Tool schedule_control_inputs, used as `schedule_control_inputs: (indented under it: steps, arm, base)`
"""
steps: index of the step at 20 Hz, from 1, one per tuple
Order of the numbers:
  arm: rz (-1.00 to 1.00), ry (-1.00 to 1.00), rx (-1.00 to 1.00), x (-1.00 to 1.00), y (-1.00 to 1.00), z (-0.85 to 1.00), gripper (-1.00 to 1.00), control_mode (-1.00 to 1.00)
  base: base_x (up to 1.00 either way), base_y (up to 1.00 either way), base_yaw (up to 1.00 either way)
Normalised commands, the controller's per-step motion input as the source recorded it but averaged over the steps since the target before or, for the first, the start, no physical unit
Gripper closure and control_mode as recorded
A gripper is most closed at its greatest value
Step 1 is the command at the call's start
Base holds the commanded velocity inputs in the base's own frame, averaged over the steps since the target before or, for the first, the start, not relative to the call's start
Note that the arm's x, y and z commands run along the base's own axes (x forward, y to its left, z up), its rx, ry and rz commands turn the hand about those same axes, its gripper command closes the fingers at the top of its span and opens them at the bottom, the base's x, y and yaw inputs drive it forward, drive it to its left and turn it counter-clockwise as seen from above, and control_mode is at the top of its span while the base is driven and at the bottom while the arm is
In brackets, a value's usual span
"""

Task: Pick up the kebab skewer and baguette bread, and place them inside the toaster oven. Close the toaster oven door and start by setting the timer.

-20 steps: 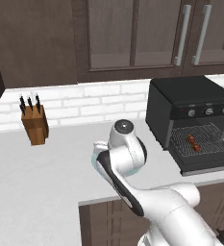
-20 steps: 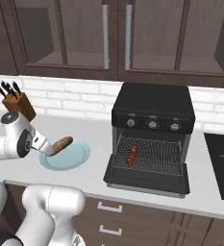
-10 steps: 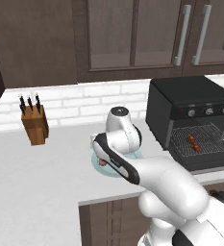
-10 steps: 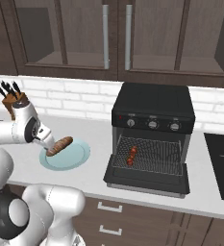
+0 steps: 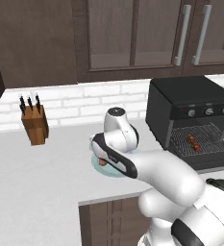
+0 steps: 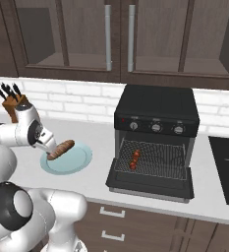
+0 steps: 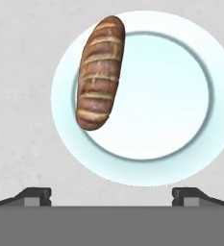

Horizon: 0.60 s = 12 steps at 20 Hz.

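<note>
The baguette bread (image 7: 100,72) lies on the left part of a pale blue plate (image 7: 180,96); in the right base view the loaf (image 6: 61,149) rests on the plate's (image 6: 74,162) far left rim. My gripper (image 7: 111,194) hangs above the plate, open, holding nothing, with its fingertips (image 7: 36,194) short of the bread. It hovers just left of the loaf (image 6: 48,145). The toaster oven (image 6: 157,115) stands with its door (image 6: 150,183) dropped open. The kebab skewer (image 6: 134,158) lies on the rack inside (image 5: 194,141).
A wooden knife block (image 5: 35,125) stands at the back left of the counter. Silver knobs (image 6: 156,127) run above the oven's mouth. A dark cooktop (image 6: 226,170) lies right of the oven. Wall cabinets hang above. My arm (image 5: 132,168) covers most of the plate in the left base view.
My arm has swung toward the plate, bringing the hand close beside the baguette. The jaws stayed open. Bread, skewer and oven door have not moved.
</note>
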Motion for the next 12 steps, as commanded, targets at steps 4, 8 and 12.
schedule_control_inputs:
  steps: [4,8,12]
  arm:
    - [0.0,0.0,0.0,0.0,-0.01,-0.36,-1.0,-1.0]
    - [0.0,0.0,0.0,0.0,0.0,-0.27,-1.0,-1.0]
    - [0.0,0.0,0.0,0.1,0.0,-0.23,-1.0,-1.0]
  base:
    - [0.0,0.0,0.0]
    - [0.0,0.0,0.0]
    - [0.0,0.0,0.0]
